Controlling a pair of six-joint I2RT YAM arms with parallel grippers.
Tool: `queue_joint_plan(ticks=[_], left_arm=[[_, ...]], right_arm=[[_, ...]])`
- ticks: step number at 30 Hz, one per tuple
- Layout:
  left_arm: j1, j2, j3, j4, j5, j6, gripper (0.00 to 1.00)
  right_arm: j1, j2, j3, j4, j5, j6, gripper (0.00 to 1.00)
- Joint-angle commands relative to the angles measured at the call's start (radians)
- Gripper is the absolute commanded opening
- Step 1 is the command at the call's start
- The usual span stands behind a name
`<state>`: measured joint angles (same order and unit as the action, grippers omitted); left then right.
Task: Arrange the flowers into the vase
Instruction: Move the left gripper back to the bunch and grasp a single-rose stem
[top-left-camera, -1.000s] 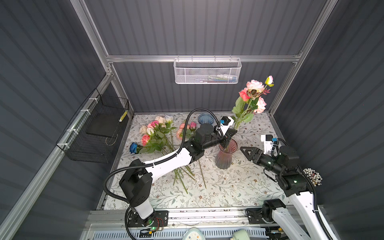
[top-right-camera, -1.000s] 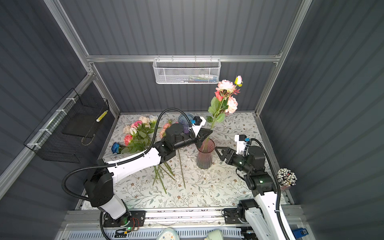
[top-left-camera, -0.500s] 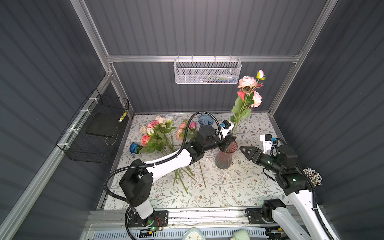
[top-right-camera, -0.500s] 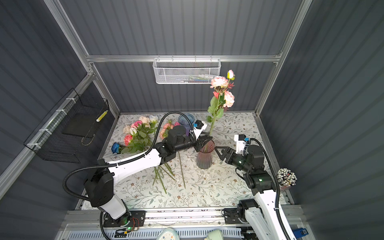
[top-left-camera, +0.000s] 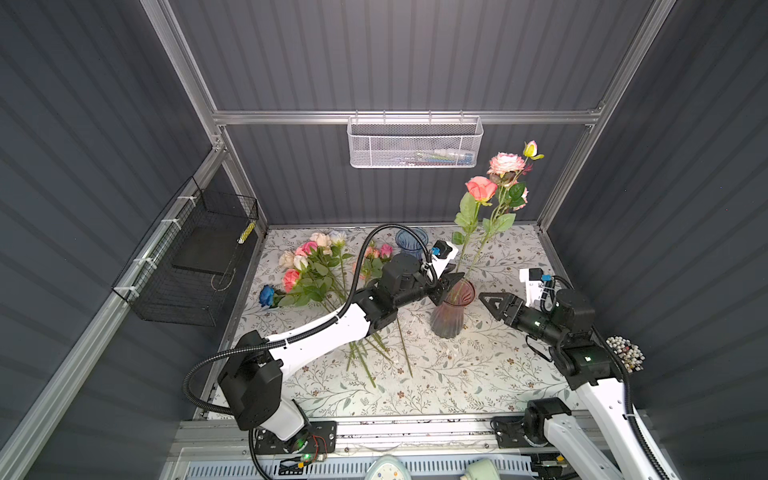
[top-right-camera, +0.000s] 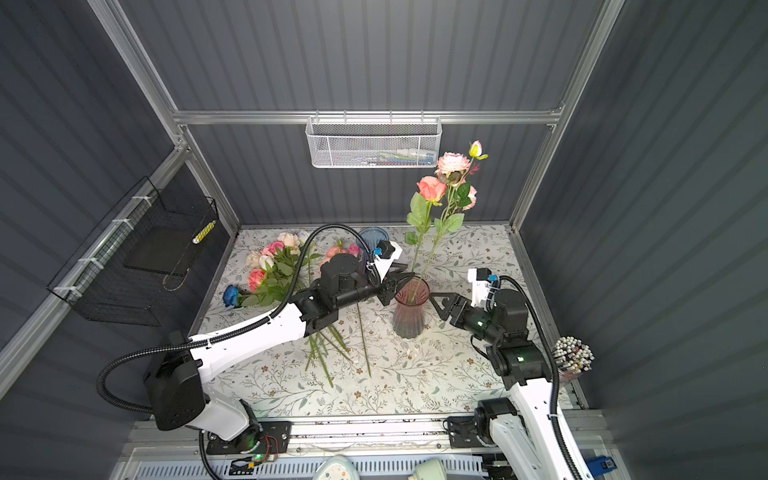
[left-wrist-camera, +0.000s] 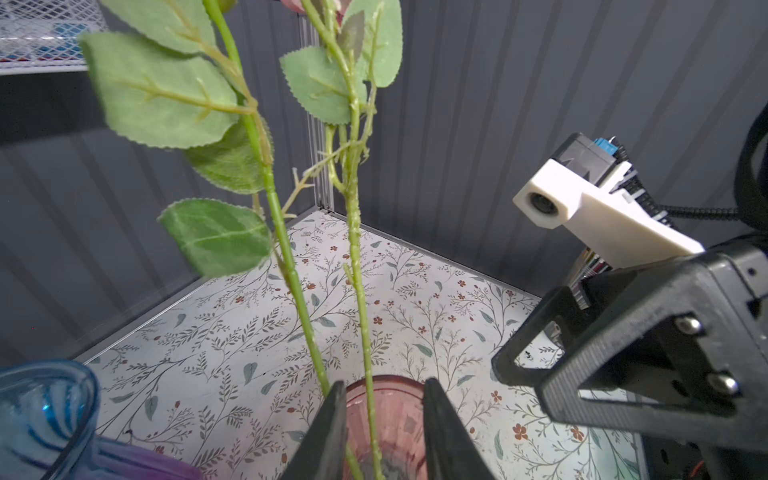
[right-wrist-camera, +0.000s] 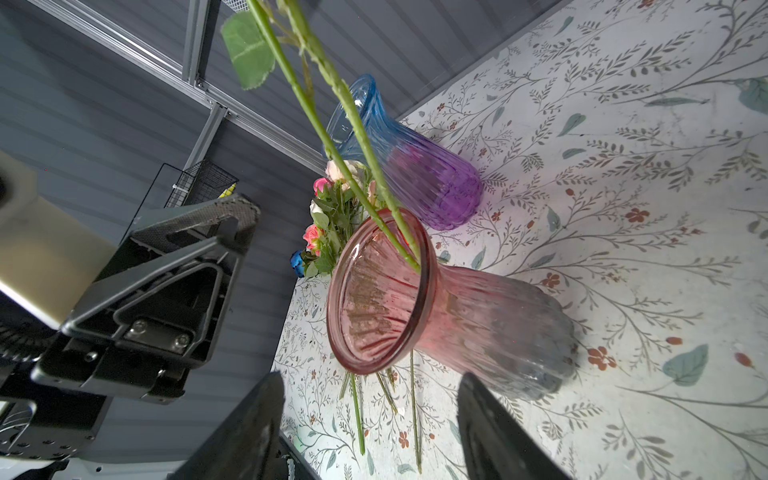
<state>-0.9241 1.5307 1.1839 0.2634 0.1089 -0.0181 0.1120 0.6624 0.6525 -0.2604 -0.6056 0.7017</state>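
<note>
A pink glass vase (top-left-camera: 451, 311) (top-right-camera: 409, 309) stands mid-table with two flower stems (left-wrist-camera: 359, 266) leaning in it. Their heads rise high: a coral rose (top-left-camera: 481, 189), a pink rose (top-left-camera: 505, 163) and a yellow bud (top-left-camera: 530, 148). My left gripper (top-left-camera: 453, 282) (left-wrist-camera: 382, 384) is at the vase rim. It is open, with one stem loose in the gap and the other beside a finger. My right gripper (top-left-camera: 488, 301) (right-wrist-camera: 370, 378) is open and empty, just right of the vase (right-wrist-camera: 457, 316). More flowers (top-left-camera: 316, 270) lie heaped at the left, with a blue rose (top-left-camera: 266, 294).
A blue-to-purple vase (top-left-camera: 411, 241) (right-wrist-camera: 415, 166) stands behind my left wrist. Long stems (top-left-camera: 374, 357) trail across the table under my left arm. A white mesh basket (top-left-camera: 413, 143) hangs on the back wall and a black wire basket (top-left-camera: 195, 262) on the left wall. A bundle of white-tipped sticks (top-left-camera: 623, 353) sits far right.
My left gripper's jaws have parted from the stem they were shut on. The stems in the vase swayed left, then back right. The right arm has stayed put.
</note>
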Motion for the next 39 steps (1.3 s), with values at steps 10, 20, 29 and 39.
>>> queue_joint_plan(ticks=[10,20,29,39], left_arm=[[0.144,-0.177,-0.221,-0.262,-0.398,-0.341,0.48],[0.271,0.179,-0.059,-0.505,-0.126,-0.46,0.41],[0.271,0.322,-0.003,-0.545,-0.087,-0.507,0.35],[0.271,0.388,0.02,-0.539,-0.092,-0.504,0.25]], right_arm=[[0.002,-0.076,0.032,-0.123,0.039,-0.059,0.63],[0.002,-0.053,0.001,-0.122,0.038,-0.064,0.62],[0.002,-0.023,-0.003,-0.134,0.038,-0.056,0.61],[0.002,-0.002,0.001,-0.106,0.038,-0.046,0.62]])
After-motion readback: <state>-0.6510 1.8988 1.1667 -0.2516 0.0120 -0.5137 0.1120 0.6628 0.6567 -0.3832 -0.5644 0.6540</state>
